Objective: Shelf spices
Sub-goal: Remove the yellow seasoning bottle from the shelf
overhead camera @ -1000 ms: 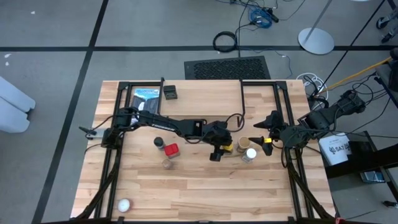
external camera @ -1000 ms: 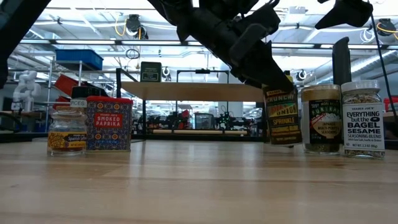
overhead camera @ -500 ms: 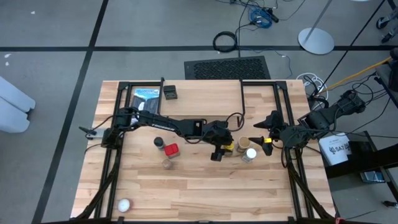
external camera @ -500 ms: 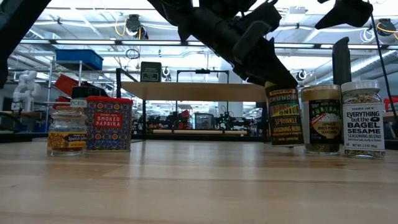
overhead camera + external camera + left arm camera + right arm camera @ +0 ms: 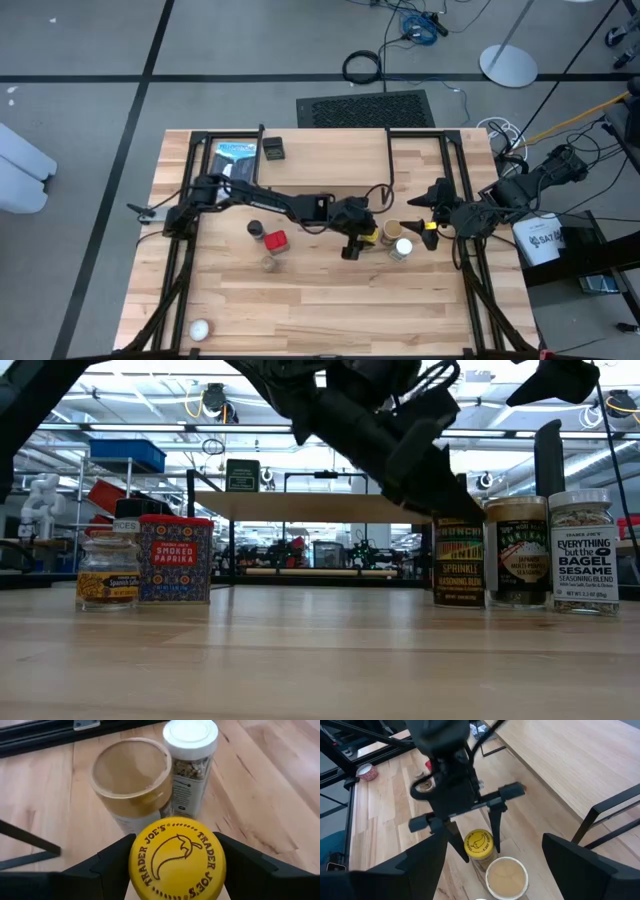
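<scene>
Left arm gripping the yellow-lidded jar at mid-tabletop

The left arm reached across the tabletop (image 5: 300,290) from its base at the left edge, wrist angled down, and the left gripper (image 5: 356,239) had its jaws closed on the yellow-lidded jar (image 5: 177,859), which stood upright just beside the tan-lidded jar (image 5: 132,780) and near the white-lidded jar (image 5: 190,750). The right gripper (image 5: 428,208) waited near the right edge, jaws wide and empty. The red tin (image 5: 175,558) stood well apart to the left, and the shelf (image 5: 340,157) spanned the far side.
</scene>
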{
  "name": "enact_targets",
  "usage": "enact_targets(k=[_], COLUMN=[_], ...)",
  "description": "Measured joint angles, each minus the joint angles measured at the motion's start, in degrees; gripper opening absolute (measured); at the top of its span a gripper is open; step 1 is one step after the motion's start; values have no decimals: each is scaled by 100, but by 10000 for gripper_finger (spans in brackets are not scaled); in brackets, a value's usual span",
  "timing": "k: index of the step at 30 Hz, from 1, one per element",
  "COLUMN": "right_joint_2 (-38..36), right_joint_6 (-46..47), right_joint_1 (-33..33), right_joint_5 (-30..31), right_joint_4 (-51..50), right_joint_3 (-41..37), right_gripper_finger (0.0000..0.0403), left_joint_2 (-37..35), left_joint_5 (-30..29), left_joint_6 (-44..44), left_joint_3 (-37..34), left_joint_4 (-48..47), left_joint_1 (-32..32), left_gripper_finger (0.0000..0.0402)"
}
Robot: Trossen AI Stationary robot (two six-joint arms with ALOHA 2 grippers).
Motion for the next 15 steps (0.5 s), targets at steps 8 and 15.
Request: enact_targets(k=[8, 15], right_joint_2=[0, 2], right_joint_6=[-4, -4], right_joint_1=[2, 2], right_joint_5=[-2, -2], right_joint_4=[0, 0], right_joint_3=[0, 0], right_gripper_finger=[313, 313], left_joint_2=[25, 25], left_joint_5=[-2, -121], left_joint_6=[-2, -7], left_joint_3=[0, 0], left_joint_4=[110, 230], left_joint_1=[-12, -16], left_gripper_finger=[265, 265])
